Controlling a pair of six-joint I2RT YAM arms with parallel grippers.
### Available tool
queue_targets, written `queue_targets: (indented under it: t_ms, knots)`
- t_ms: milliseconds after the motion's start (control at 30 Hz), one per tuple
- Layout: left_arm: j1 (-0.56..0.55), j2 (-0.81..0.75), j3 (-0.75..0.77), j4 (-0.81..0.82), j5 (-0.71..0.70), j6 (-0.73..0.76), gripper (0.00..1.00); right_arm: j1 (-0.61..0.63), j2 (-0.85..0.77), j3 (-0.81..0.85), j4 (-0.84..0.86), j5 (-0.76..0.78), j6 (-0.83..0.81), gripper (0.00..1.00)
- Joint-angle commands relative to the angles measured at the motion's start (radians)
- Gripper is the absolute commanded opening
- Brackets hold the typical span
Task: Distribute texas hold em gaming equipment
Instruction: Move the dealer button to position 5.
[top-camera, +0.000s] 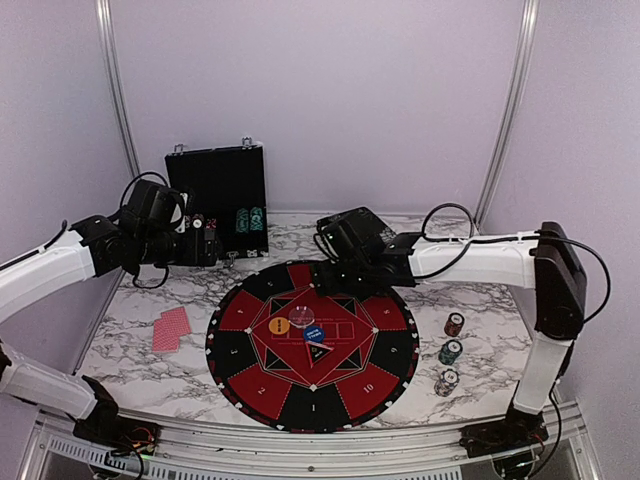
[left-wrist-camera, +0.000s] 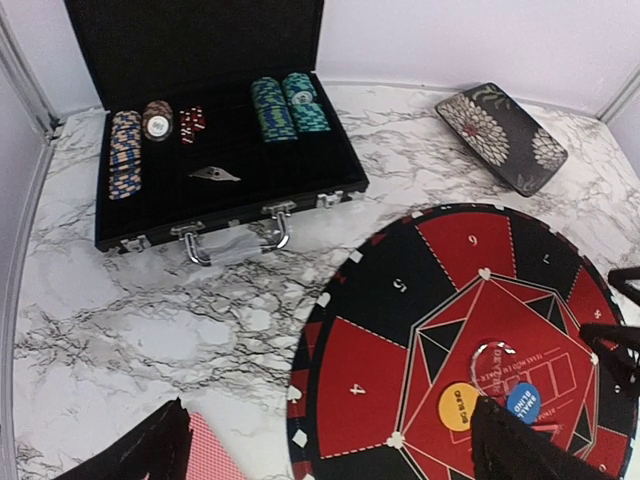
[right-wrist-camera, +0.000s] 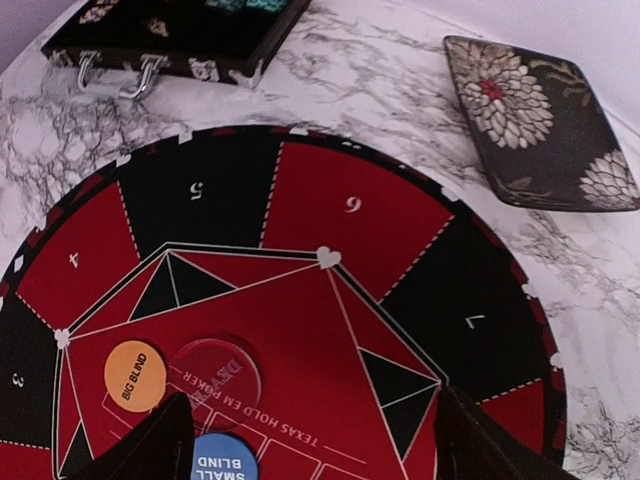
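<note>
Left fingers (left-wrist-camera: 155, 450): spread wide, nothing between them. They are held above the worktop (left-wrist-camera: 150, 320), upper left of the top view, near the case (left-wrist-camera: 230, 190).

Right fingers (right-wrist-camera: 150, 445): spread wide, empty, held over the mat (right-wrist-camera: 350, 210).

Cards (top-camera: 172, 328): small red-backed pile, face down on the worktop. It lies left of the mat and apart from it. One corner shows at the bottom left of the left wrist view.

Buttons, all at mat centre:
- Orange button (right-wrist-camera: 135, 375), marked "BIG BLIND".
- Clear button (right-wrist-camera: 218, 370), just beside the orange one.
- Blue button (right-wrist-camera: 222, 462), marked "SMALL BLIND", below them and cut by the frame's bottom edge.

Chips: three short stacks in a column on the worktop, right of the mat, lower right of the top view.
- Red stack (top-camera: 454, 324).
- Green stack (top-camera: 450, 351).
- White-black stack (top-camera: 446, 381).

Case: open, lid upright, at the far side of the worktop. Case chips (left-wrist-camera: 285, 105) sit in its compartments.

Floral tray (right-wrist-camera: 540, 120): on the worktop beyond the mat, upper right of the right wrist view.
</note>
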Motion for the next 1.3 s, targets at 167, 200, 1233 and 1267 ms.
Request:
queue_targets:
  t_ms: [167,200,1233,1267]
  knots:
    - [0.143,-0.09,-0.089,0.029,0.004,0.053,0.99,0.077,0.222,0.195,-0.128,-0.109,-0.002,0.77]
    - [0.151,-0.098,-0.097,0.033,0.0,0.058,0.99,0.077,0.232,0.196,-0.129,-0.114,-0.004,0.76]
    - [0.194,-0.056,-0.122,0.065,0.092,0.016,0.99,0.04,0.437,0.324,-0.142,-0.159,-0.082,0.42]
    - [0.194,-0.056,-0.122,0.066,0.094,0.018,0.99,0.04,0.447,0.338,-0.142,-0.162,-0.09,0.42]
